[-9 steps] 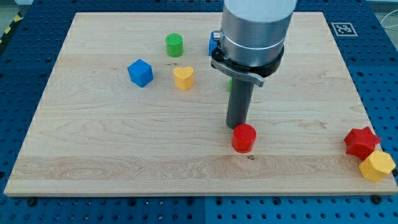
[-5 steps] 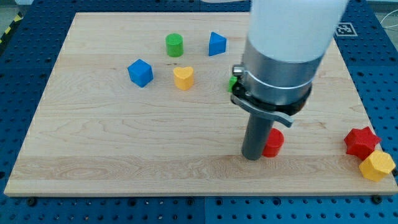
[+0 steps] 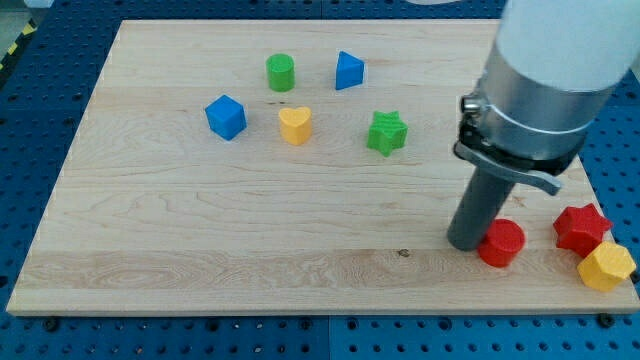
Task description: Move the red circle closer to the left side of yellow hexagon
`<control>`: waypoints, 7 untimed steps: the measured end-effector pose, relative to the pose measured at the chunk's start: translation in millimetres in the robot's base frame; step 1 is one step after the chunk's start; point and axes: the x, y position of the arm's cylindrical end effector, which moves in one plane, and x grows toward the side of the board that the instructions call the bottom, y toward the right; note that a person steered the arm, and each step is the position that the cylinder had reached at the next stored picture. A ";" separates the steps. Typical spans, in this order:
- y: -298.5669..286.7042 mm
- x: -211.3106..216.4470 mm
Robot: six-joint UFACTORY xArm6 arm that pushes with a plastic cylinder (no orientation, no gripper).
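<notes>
The red circle [image 3: 502,242] lies near the view's bottom right on the wooden board [image 3: 200,220]. My tip [image 3: 465,243] touches its left side. The yellow hexagon [image 3: 606,266] sits at the board's bottom right corner, to the right of and slightly below the red circle, with a gap between them. A red star [image 3: 581,227] sits just above the hexagon, touching it, and to the right of the circle.
A green star [image 3: 386,132] is above the centre. A blue triangular block [image 3: 348,70], a green cylinder [image 3: 280,72], a yellow heart [image 3: 295,125] and a blue cube [image 3: 226,116] lie in the upper left part.
My tip has pushed the red circle to the view's right and slightly down, from the board's lower middle to near the red star and yellow hexagon. The green star is now uncovered.
</notes>
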 end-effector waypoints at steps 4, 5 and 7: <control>38.6 10.1; 39.5 10.1; 47.0 19.3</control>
